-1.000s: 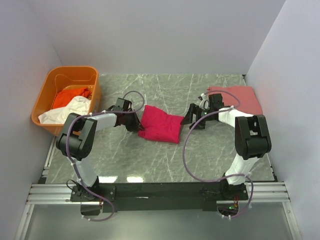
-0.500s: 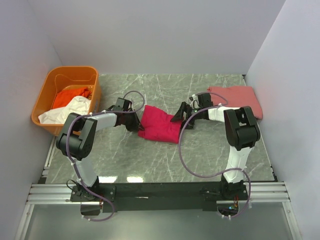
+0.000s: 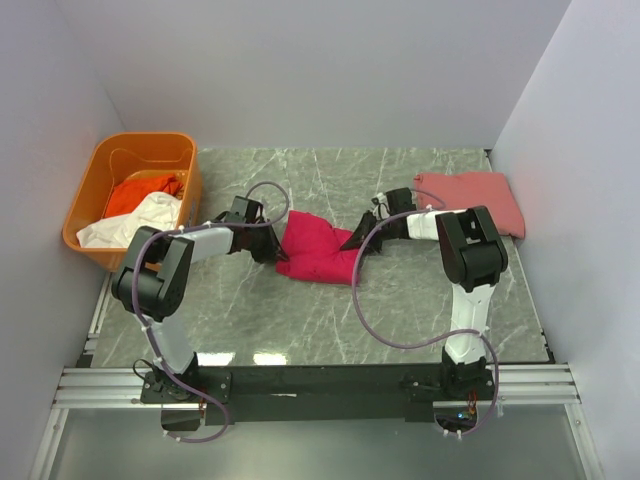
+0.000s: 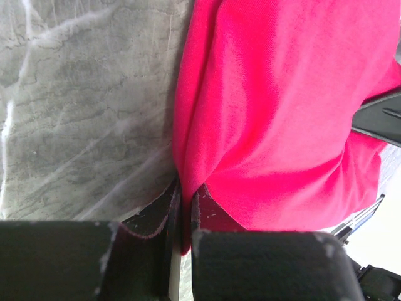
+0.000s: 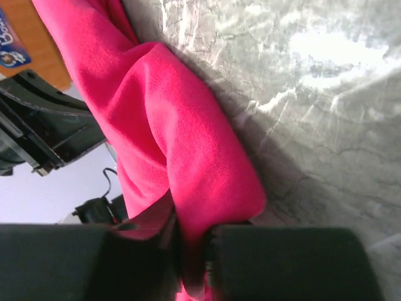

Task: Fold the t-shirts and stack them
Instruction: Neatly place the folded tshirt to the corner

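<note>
A: Grey marble table [image 3: 330, 310], plain white walls round it. Where's the shirt?

B: Crimson t-shirt [image 3: 318, 250] lies folded mid-table, well apart from the orange tub [image 3: 84, 200]. Left gripper [image 3: 272, 250] pinches its tub-side edge, jaws closed on the cloth. Right gripper [image 3: 358, 240] clamps the edge farthest from the tub, cloth caught between its fingers too.

A: Step?

B: Looks like taking hold of it to carry it to the stack. Best to keep both edges steady, low over the table, so the packet stays folded without slipping from either pinch. Both grips look thin, so go gently.

A: Anything around?

B: Salmon-pink t-shirt [image 3: 475, 195] sits folded far across from the tub, beyond the right gripper; likely the stack spot. Inside the tub lie an orange t-shirt [image 3: 135, 193] and a white t-shirt [image 3: 130, 222]. Purple cable [image 3: 356, 290] of the right arm loops just beside the crimson t-shirt, on the side away from the tub. It could snag the cloth if it's dragged that way.
</note>
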